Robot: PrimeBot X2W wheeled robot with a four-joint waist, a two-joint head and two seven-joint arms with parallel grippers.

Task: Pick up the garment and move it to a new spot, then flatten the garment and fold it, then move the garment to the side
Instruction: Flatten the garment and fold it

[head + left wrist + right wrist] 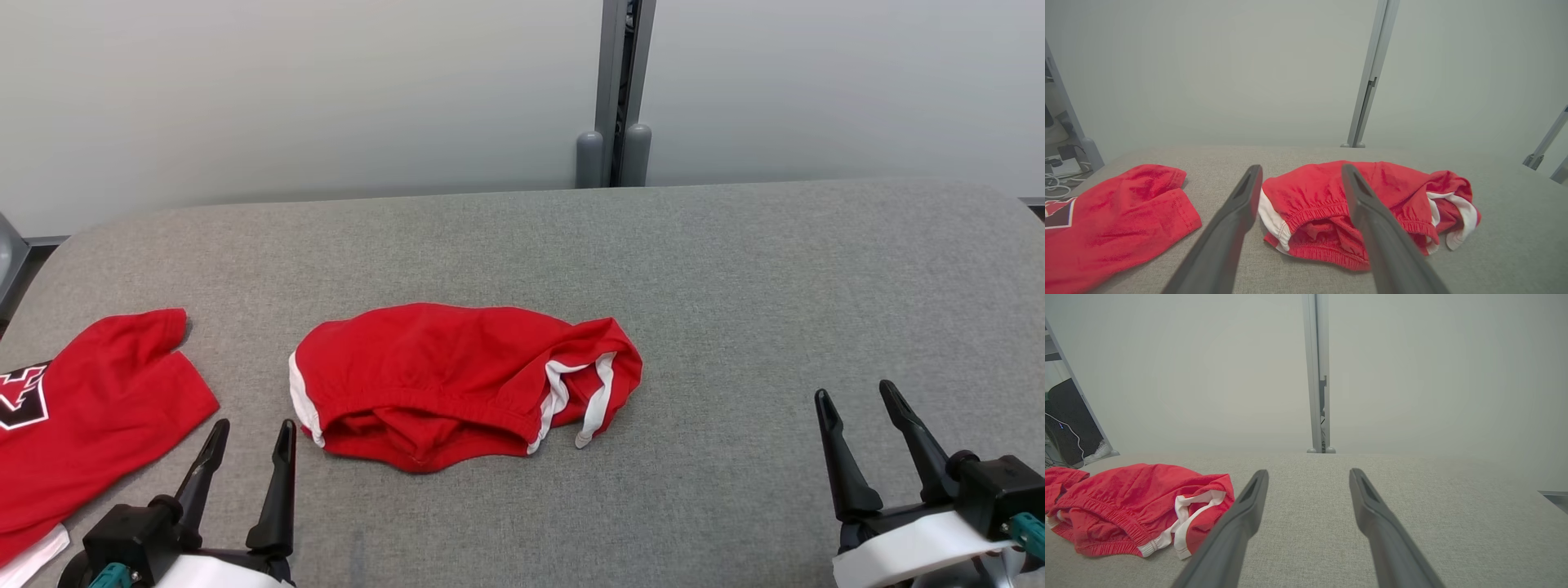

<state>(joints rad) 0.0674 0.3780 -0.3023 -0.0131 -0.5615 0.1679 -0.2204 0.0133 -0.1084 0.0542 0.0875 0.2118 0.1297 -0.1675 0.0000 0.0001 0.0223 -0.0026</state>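
The garment (457, 380) is a pair of red shorts with white trim, lying crumpled on the grey table (735, 269), waistband toward me. It also lies ahead of the fingers in the left wrist view (1331, 196) and at the left of the right wrist view (1139, 506). My left gripper (251, 433) stands open near the front edge, just left of the shorts and apart from them. Far to the right, my right gripper (857, 396) is open over bare cloth, holding nothing.
A second red garment (90, 408) with a black and white print lies at the table's left edge, beside my left gripper. A grey post (620, 90) and pale wall panels stand behind the table. Bare tabletop stretches to the right and behind the shorts.
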